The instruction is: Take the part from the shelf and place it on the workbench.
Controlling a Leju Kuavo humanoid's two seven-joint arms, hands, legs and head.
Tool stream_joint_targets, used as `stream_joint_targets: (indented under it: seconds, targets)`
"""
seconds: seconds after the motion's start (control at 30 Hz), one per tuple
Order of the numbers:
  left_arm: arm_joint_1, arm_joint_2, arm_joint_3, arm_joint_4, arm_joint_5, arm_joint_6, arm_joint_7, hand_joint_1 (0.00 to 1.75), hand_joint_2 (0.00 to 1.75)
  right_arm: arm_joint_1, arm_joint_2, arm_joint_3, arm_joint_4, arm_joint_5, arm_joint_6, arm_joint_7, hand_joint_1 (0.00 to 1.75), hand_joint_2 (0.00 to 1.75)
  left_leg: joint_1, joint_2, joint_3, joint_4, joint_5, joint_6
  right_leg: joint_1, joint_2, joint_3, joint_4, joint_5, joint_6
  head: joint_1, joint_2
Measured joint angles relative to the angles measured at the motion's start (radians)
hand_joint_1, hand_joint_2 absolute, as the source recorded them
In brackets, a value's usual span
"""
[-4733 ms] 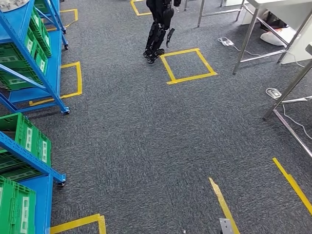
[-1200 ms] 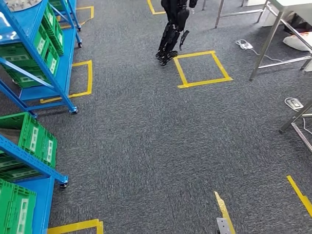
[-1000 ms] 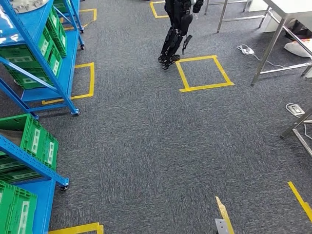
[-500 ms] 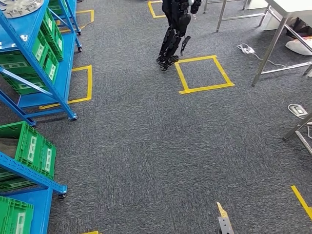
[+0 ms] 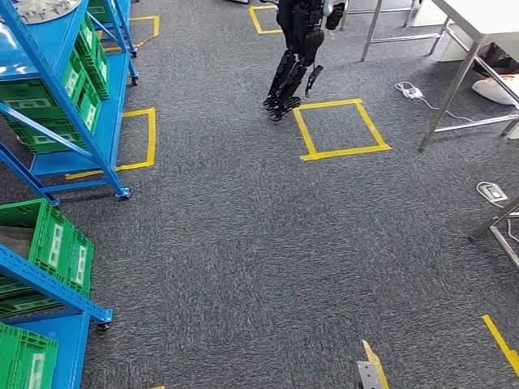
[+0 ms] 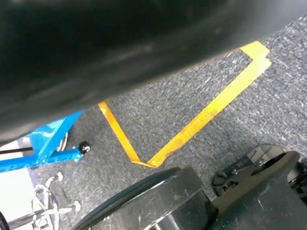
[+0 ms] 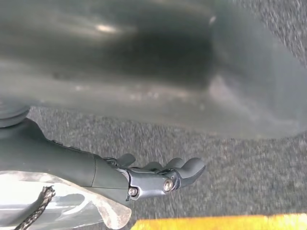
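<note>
- The grey metal part (image 5: 38, 8) lies on the top level of the far blue shelf (image 5: 73, 121). It's well apart from the fingers (image 7: 164, 176) of the right hand (image 7: 145, 179), with nothing touching it.
- The right hand hangs low over the grey carpet (image 5: 245, 243), just beside a strip of yellow tape (image 7: 217, 223). Its fingers are stretched out fairly straight and loose, holding nothing.
- Left hand: honestly can't tell how its fingers sit. The left wrist view is mostly dark blur, with carpet, a taped corner (image 6: 152, 160) and a blue shelf foot (image 6: 54, 143).
- Counts in the head view:
  - one part
  - two blue shelves that I can make out properly, the near shelf (image 5: 49, 284) sitting closer to the hands than the far one
  - a bunch of green crates (image 5: 61, 247) on both, too overlapped to count exactly
  - one complete yellow tape square (image 5: 343, 130), plus partial ones
  - one other robot (image 5: 297, 49), black, standing at that square's corner
  - two power strips (image 5: 411, 91) on the floor
  - one white surface (image 5: 483, 16) on steel legs, far from the fingers
- Versus 4.7 s ago, the whole picture has slid, so the camera has moved, not the stuff. The shelf top with the part now shows a bit more. The other robot is still at the same corner of its square.
</note>
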Motion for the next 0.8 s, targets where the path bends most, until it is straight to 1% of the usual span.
stream_joint_targets:
  seconds: [0.17, 0.27, 0.33, 0.47, 0.8]
  targets:
    - [0.0, -0.001, 0.0, 0.0, -0.005, 0.0, 0.0, 0.0, 0.0, 0.0, 0.0, 0.0, 0.0, 0.0, 0.0, 0.001, 0.0, 0.0, -0.002, 0.0, 0.0, 0.0, -0.001, 0.01, -0.001, 0.0, 0.006, -0.011, 0.006, 0.014, 0.0, 0.0]
    - [0.0, -0.001, 0.0, 0.0, -0.005, 0.0, 0.0, 0.0, 0.0, 0.0, 0.0, 0.0, 0.0, 0.0, -0.001, 0.002, 0.0, 0.0, -0.003, 0.0, 0.0, 0.001, -0.002, 0.012, -0.003, 0.0, 0.007, -0.014, 0.007, 0.028, 0.0, 0.0]
    - [-0.001, 0.0, 0.0, 0.0, -0.005, 0.0, 0.0, 0.0, 0.0, 0.0, 0.0, 0.0, 0.0, 0.0, -0.001, 0.002, 0.0, 0.0, -0.004, 0.0, 0.0, 0.001, -0.002, 0.013, -0.004, 0.0, 0.007, -0.015, 0.007, 0.034, 0.0, 0.0]
    - [-0.001, 0.0, 0.0, 0.0, -0.007, 0.0, 0.0, 0.0, 0.0, 0.0, 0.0, 0.002, 0.0, 0.0, -0.001, 0.004, 0.0, 0.0, -0.003, 0.0, 0.001, 0.001, -0.002, 0.013, -0.004, 0.0, 0.006, -0.014, 0.006, 0.037, 0.0, 0.0]
    - [-0.001, 0.0, 0.0, 0.0, -0.012, -0.003, 0.0, 0.0, 0.0, 0.0, 0.0, 0.01, 0.0, 0.0, -0.002, 0.006, 0.0, 0.0, -0.001, 0.0, 0.001, 0.001, -0.002, 0.013, -0.001, 0.0, 0.006, -0.012, 0.005, 0.037, 0.0, 0.0]
